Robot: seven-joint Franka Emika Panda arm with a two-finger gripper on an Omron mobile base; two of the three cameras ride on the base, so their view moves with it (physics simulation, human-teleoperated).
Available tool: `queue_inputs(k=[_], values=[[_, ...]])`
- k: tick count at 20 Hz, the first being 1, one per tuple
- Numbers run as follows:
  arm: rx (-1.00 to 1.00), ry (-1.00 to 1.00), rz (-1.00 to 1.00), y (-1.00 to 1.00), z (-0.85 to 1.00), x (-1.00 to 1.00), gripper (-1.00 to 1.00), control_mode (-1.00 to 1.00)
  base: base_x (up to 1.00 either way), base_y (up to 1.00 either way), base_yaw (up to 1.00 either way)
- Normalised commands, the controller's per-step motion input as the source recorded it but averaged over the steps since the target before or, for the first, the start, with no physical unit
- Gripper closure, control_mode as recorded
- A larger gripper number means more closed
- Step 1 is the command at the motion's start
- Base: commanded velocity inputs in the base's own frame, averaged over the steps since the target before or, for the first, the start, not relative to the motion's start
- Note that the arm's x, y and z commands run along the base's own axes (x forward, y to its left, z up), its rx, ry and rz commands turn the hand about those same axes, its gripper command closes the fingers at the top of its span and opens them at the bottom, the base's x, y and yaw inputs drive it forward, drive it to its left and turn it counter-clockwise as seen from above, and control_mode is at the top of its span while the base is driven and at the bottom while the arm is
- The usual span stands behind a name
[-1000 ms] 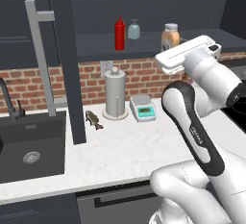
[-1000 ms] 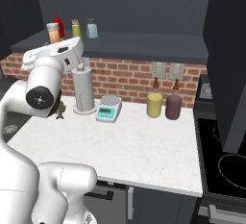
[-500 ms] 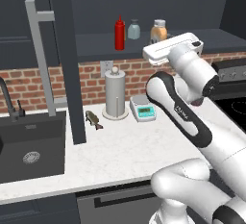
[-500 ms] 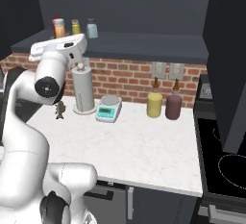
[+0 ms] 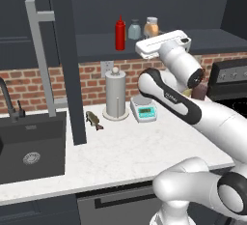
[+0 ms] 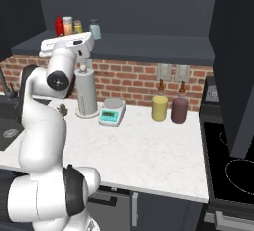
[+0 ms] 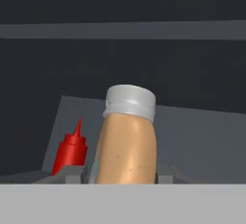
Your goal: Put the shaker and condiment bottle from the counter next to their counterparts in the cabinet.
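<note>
The condiment bottle (image 7: 127, 141) sits upright between the finger tips, tan body and pale cap dead centre in the hand view, and the gripper (image 7: 124, 172) is clenched on its sides. From the left base view it stands up at the cabinet (image 5: 202, 40) shelf, at three o'clock of the shaker (image 5: 134, 29), which is itself at three o'clock of the red squeeze bottle (image 5: 120, 34). The robot's hand is raised level with that shelf. Below, on the counter (image 6: 144, 150), a paper towel holder (image 6: 86, 93) stands beside a small scale (image 6: 111, 112), with a yellow bottle (image 6: 159, 108) and a dark maroon bottle (image 6: 179, 109) at three o'clock of it.
</note>
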Motion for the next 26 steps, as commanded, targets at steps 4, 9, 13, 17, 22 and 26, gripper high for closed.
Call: queue_inputs(k=[4, 9, 13, 17, 22, 26], values=[[0.00, 0.00, 0.00, 0.26, -0.25, 0.44, 1.00, -1.00, 0.00, 0.00, 0.00], [0.05, 0.00, 0.00, 0.03, 0.00, 0.42, 1.00, -1.00, 0.00, 0.00, 0.00], [0.06, 0.00, 0.00, 0.00, 0.00, 0.39, 1.00, -1.00, 0.00, 0.00, 0.00], [0.03, 0.00, 0.00, 0.12, 0.00, 0.35, 1.00, -1.00, 0.00, 0.00, 0.00], [0.01, 0.00, 0.00, 0.24, 0.00, 0.15, 1.00, -1.00, 0.00, 0.00, 0.00], [0.04, 0.00, 0.00, 0.23, 0.00, 0.08, 1.00, -1.00, 0.00, 0.00, 0.00]])
